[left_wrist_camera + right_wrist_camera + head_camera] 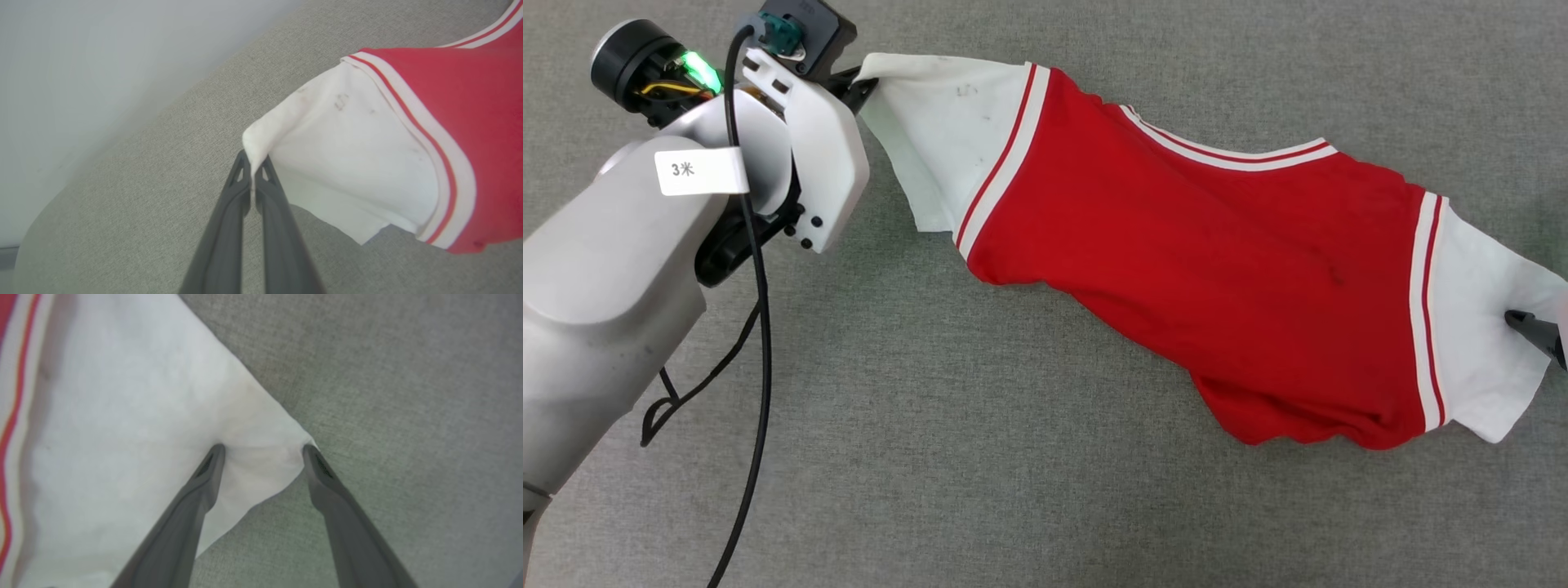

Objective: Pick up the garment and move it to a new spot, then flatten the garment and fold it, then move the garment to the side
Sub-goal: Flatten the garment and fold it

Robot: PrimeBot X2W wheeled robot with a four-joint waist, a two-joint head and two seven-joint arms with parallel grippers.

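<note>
Jersey (1192,269) first: the red shirt lies stretched in a long diagonal across the grey fabric table top (1013,490), with its striped neckline trim (1225,151) toward the top of the head view and a white sleeve at each end. No print shows on the face turned up.

The left gripper (253,163) is clamped tight on the very corner of the sleeve on my left (947,139), a small peak of white cloth squeezed between its two dark fingers. That corner seems raised a little off the table, which would explain why the sleeve fans out and sags in a loose fold below the pinch.

The right gripper (263,451) stands spread wide, one fingertip on the cloth of the other sleeve (1478,327) and one at the edge of its outer corner. It grips nothing.

I judge the two far-apart sleeve corners are the handles for pulling the body taut. The red middle is bunched and narrow along its near side, so flattening is not yet done. My next call would be to close the right fingers on that corner. The risk is catching only one thin layer, which could slip out under tension.
</note>
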